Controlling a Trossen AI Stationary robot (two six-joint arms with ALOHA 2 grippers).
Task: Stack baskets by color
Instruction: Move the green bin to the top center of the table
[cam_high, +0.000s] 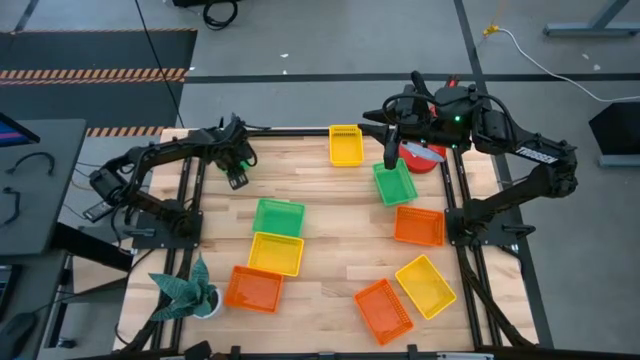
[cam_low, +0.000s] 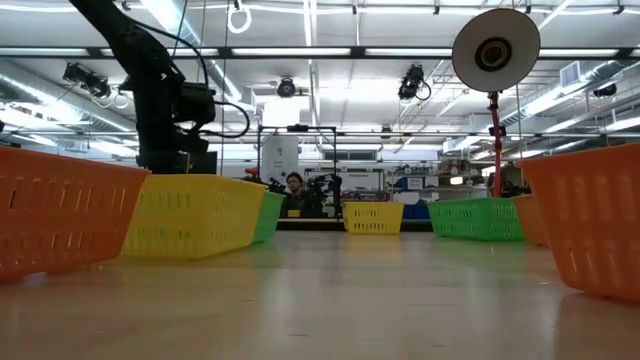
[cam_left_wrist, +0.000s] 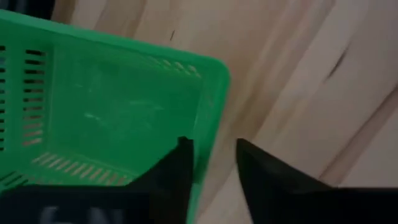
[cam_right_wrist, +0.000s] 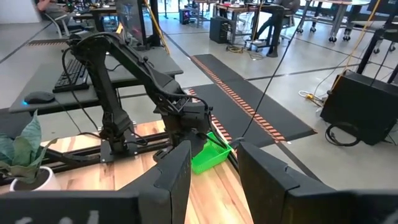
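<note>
Wooden table (cam_high: 330, 250): nine baskets (cam_high: 277, 216), three stacked.

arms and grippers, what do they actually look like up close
Both are dark, near-black jointed arms with black cables along the links. The right arm carries a white label strip and a small green light near its wrist. The left gripper and right gripper each end in two flat, matte black, wedge-shaped fingers.

Robotics lab — workstations (cam_right_wrist: 62, 74), ceiling lights (cam_low: 300, 50)

I note slotted, slightly glossy green plastic basket (cam_left_wrist: 106, 106), pale matt planked wood table (cam_high: 330, 270), matt black fingers (cam_left_wrist: 174, 180).
</note>
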